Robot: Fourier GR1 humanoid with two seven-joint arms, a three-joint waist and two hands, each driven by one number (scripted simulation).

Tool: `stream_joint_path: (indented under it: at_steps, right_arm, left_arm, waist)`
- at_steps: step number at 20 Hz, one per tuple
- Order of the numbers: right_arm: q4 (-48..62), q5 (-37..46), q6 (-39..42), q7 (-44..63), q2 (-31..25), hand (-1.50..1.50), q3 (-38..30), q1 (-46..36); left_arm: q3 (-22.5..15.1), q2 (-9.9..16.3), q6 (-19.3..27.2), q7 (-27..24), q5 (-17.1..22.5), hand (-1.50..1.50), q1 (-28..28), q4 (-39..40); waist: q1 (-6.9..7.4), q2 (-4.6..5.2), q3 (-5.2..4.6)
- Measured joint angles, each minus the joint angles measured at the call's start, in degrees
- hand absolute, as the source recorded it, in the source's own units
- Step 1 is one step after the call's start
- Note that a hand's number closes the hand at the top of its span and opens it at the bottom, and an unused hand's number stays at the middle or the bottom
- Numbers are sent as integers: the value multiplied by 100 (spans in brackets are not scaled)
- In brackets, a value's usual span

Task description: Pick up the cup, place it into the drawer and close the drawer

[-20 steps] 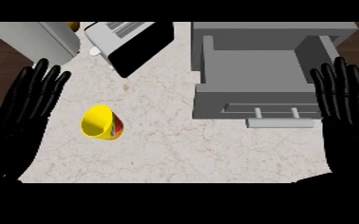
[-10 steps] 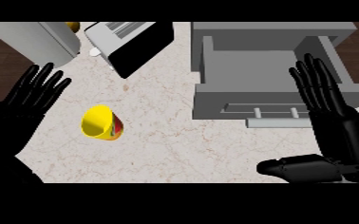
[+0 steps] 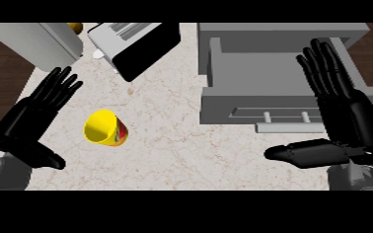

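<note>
Cup (image 3: 105, 128) on desk (image 3: 182, 148), left of open drawer (image 3: 280, 86). Left robot hand (image 3: 33, 116) and right robot hand (image 3: 339, 108) spread flat, holding nothing.

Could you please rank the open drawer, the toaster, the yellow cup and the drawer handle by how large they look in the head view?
1. open drawer
2. toaster
3. drawer handle and yellow cup: unalike in shape, handle long and thin, so I won't separate them.

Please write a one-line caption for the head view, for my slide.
Both open hands, left and right, flank the yellow cup standing beside the open grey drawer.
</note>
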Motion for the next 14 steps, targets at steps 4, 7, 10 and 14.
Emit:
stream_joint_path:
  at_steps: [4,7,10,14]
  right_arm:
    - [85,-97,108,-26,-109,-150,-165,-111]
    - [97,-137,136,33,-166,-150,-251,-214]
    - [289,-82,100,8,-152,-150,-272,-427]
    - [303,-134,114,119,-173,-150,-314,-555]
  left_arm:
    - [-34,-114,-33,-743,-729,-150,-153,898]
    - [8,-43,-78,-1284,-1166,-150,-303,1631]
    - [2,13,-79,-1834,-1585,-150,-539,2407]
    - [-88,35,183,-2522,-2140,-150,-803,3398]
  waist:
    - [-14,4,1]
    - [-18,4,0]
    - [-18,6,0]
    - [-31,9,-2]
